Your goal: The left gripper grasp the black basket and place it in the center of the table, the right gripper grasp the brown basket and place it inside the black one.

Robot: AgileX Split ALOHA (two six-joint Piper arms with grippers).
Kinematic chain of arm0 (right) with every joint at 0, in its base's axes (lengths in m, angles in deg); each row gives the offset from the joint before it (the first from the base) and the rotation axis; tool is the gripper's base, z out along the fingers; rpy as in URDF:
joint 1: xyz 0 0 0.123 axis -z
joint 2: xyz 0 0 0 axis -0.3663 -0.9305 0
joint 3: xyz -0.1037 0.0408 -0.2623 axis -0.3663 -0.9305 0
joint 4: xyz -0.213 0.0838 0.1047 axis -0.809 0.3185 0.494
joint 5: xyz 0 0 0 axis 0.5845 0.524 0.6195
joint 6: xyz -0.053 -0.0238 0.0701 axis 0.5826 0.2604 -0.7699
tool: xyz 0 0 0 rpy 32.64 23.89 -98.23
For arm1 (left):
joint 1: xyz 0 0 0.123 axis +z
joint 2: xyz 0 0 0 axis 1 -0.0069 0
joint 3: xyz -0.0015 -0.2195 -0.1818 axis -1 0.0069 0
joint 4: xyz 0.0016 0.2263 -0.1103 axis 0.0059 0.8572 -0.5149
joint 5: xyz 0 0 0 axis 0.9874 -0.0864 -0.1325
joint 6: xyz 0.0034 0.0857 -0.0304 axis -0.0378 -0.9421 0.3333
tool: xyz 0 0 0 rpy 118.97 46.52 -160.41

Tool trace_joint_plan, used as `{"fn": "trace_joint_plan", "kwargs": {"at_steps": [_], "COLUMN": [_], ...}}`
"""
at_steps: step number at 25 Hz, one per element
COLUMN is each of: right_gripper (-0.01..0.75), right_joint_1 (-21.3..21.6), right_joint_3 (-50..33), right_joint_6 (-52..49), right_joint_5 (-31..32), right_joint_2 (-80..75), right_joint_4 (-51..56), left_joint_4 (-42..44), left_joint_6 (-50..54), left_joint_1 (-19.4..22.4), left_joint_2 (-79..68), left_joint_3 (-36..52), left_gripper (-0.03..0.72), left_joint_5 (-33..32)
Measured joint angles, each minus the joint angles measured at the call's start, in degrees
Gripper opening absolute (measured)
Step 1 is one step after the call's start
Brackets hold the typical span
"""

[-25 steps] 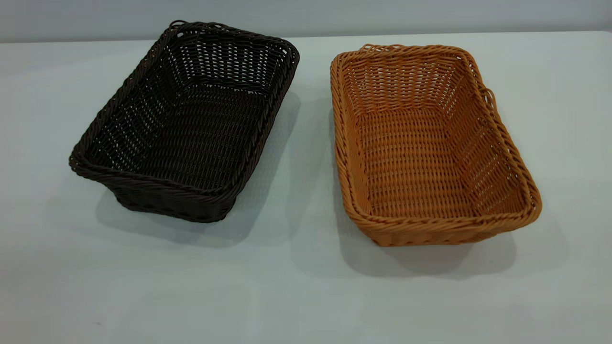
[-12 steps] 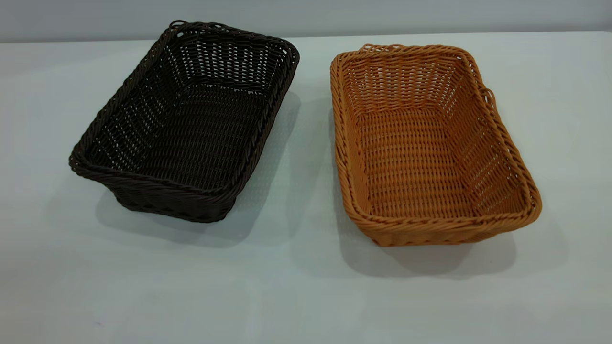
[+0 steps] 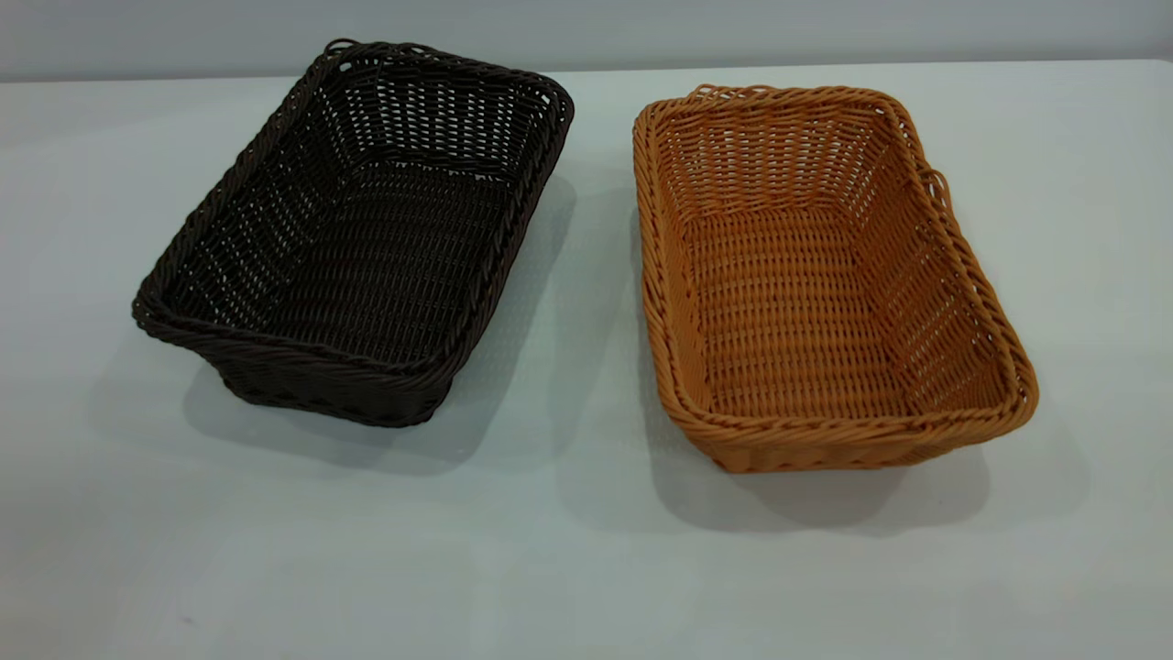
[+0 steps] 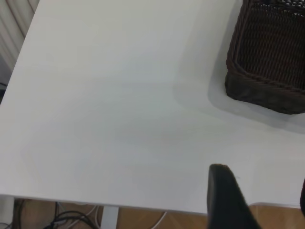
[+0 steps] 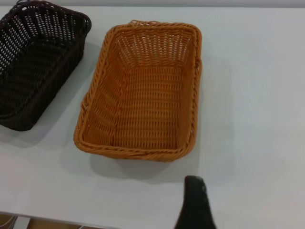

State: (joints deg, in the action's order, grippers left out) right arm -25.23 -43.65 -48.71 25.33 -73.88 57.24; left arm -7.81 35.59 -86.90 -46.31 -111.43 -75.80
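Observation:
The black basket [image 3: 357, 238] stands on the table [image 3: 568, 568] at the left. The brown basket [image 3: 806, 284] stands beside it at the right, a gap between them. Both are upright and empty. Neither gripper shows in the exterior view. My left gripper [image 4: 262, 195] is open and empty, high over the table's near edge, well short of the black basket [image 4: 269, 57]; one finger [image 4: 224, 195] shows fully. My right gripper [image 5: 238, 214] is open and empty. Only one of its fingers [image 5: 194, 202] shows, short of the brown basket [image 5: 147, 95], with the black basket [image 5: 33, 62] beyond.
Bare white tabletop lies in front of both baskets and at the far sides. The table's edge, with floor and cables [image 4: 71, 217] below it, shows in the left wrist view. A pale wall [image 3: 586, 27] runs behind the table.

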Motion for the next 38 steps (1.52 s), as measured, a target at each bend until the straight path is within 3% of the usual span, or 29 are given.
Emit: {"fn": "trace_joint_plan", "kwargs": {"at_steps": [7,12,17,24,33,38], "right_gripper": [0.457,0.521,0.599,0.59,0.587,0.587], "right_joint_1": [0.0,0.0,0.0,0.0,-0.07,-5.04], "right_joint_3": [0.0,0.0,0.0,0.05,0.16,0.95], "right_joint_6": [-0.38,4.12,12.37,22.68,23.55,22.59], "right_joint_5": [-1.16,-9.6,-17.53,-19.85,-18.8,-18.56], "right_joint_2": [-8.96,-24.99,-41.87,-66.13,-92.1,-103.07], "right_joint_4": [3.4,10.25,20.38,43.29,74.64,88.97], "left_joint_4": [4.89,6.02,4.65,3.4,3.4,3.34], "left_joint_6": [0.14,-1.71,-2.53,-1.18,-0.69,2.59], "left_joint_1": [0.0,0.0,0.0,0.0,0.0,0.0], "left_joint_2": [-2.96,-16.64,-32.46,-53.35,-67.9,-71.28], "left_joint_3": [0.12,-0.06,-0.04,-1.65,-10.39,-11.46], "left_gripper": [0.317,0.32,0.383,0.457,0.459,0.459], "left_joint_5": [0.21,3.18,16.79,35.0,48.32,51.19]}}
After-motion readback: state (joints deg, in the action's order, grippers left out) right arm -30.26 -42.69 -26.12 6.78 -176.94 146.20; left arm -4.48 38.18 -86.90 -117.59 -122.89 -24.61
